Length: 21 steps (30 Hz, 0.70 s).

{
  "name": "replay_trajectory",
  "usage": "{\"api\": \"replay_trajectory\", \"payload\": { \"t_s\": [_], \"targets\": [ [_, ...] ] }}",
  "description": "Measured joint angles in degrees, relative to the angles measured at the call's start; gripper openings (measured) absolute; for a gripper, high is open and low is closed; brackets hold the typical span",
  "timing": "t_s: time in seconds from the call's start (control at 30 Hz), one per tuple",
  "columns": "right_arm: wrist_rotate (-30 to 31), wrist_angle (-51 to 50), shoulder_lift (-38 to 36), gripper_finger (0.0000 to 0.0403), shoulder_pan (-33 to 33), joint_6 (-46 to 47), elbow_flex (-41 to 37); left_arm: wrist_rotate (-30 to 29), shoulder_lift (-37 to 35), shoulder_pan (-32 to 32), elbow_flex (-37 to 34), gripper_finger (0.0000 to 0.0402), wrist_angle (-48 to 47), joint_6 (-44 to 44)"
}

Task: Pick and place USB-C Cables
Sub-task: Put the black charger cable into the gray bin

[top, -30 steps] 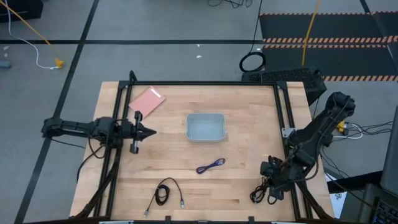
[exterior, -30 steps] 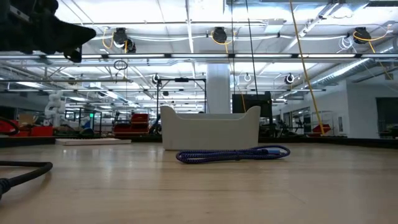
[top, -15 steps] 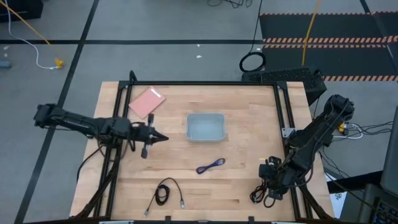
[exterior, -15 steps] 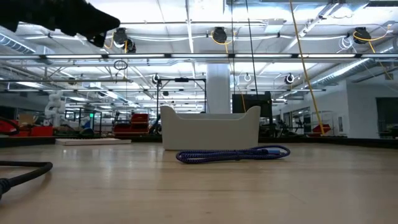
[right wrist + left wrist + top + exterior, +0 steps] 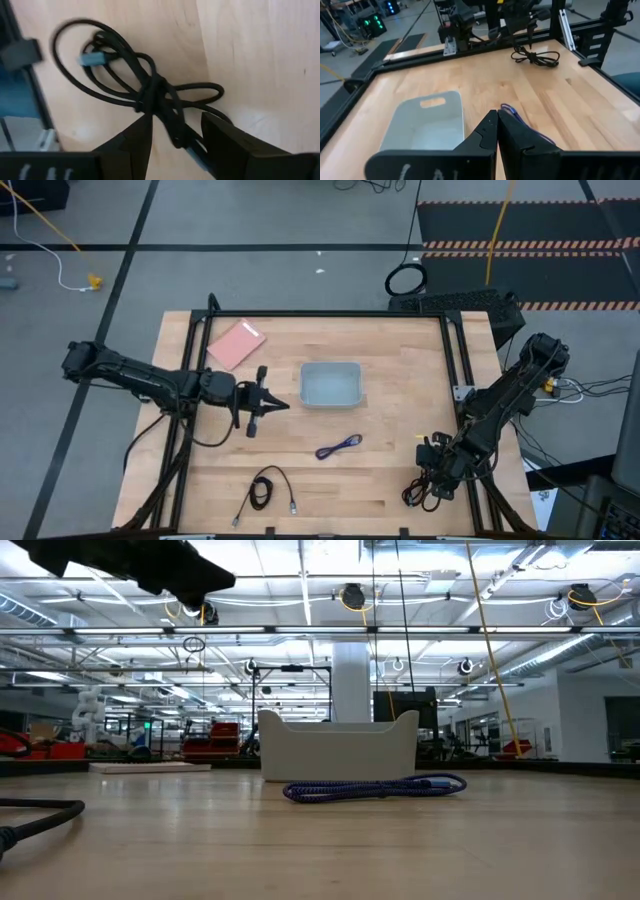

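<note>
Three USB-C cables lie on the wooden table. The dark brownish-black one [image 5: 150, 85] is coiled at the near right corner, and my right gripper [image 5: 177, 122] hangs open over it, one finger on each side of its bundled middle. The purple-blue cable [image 5: 340, 445] lies in front of the pale bin [image 5: 330, 383]. The black cable with silver plugs [image 5: 265, 490] lies near the front edge. My left gripper [image 5: 283, 405] is shut in the air just left of the bin, holding nothing.
A flat pink pad [image 5: 237, 343] lies at the far left. A black frame rail [image 5: 455, 370] runs along the table's right side, close to the dark cable. A thick black cable ring [image 5: 405, 280] lies on the floor beyond the table.
My left gripper has swung, still shut, toward the table's right edge and a little toward the near edge, ending close to the bin's left side. The cables have stayed where they were.
</note>
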Motion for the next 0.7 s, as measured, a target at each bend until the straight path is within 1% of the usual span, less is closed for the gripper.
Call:
{"api": "replay_trajectory", "payload": {
  "t_s": [0.1,0.23,0.33,0.57,0.7],
  "targets": [
    [-0.5,0.9,0.0,0.0162,0.0,-0.1,-1.2,0.0,1.3,0.1,0.6,0.0010,0.1,0.5],
    [-4.0,3.1,0.0,0.0151,0.0,-1.0,-2.5,0.0,2.1,0.6,0.7,0.0010,0.0,0.6],
    [-4.5,4.7,0.0,0.0124,0.0,-1.5,-3.0,0.0,2.1,1.1,0.7,0.0010,0.0,0.6],
    [-4.5,5.2,0.0,0.0043,0.0,-2.7,-3.0,0.0,2.1,1.4,0.7,0.0010,0.1,0.5],
    [-4.7,9.2,0.0,0.0010,-0.3,-2.1,-3.1,0.0,2.1,1.4,0.7,0.0010,0.2,0.5]
  ]
}}
